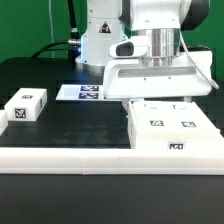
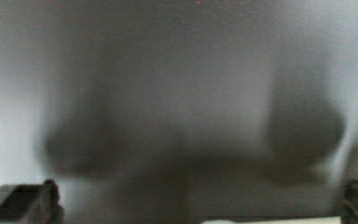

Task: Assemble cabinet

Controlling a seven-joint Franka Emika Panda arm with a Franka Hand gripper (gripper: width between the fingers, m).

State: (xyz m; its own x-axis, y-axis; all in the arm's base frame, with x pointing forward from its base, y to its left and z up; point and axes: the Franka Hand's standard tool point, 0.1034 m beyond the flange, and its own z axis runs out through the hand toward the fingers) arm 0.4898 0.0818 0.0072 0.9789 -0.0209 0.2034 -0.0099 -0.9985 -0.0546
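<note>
The cabinet (image 1: 175, 125), a white boxy body with black-and-white tags on its top and front, lies at the exterior view's right. Right behind and above it is my gripper's own wide white hand. My gripper (image 1: 158, 52) comes straight down just behind the cabinet, which hides its fingertips. In the wrist view a blurred grey-white surface (image 2: 176, 90) fills the picture very close up. My gripper (image 2: 194, 202) has its dark fingertips (image 2: 23, 200) far apart at the two edges, and nothing shows clamped between them.
A small white tagged block (image 1: 25, 105) lies at the exterior view's left. The marker board (image 1: 80, 92) lies flat by the robot's base. A long low white rail (image 1: 70, 158) runs along the table's front edge, against the cabinet.
</note>
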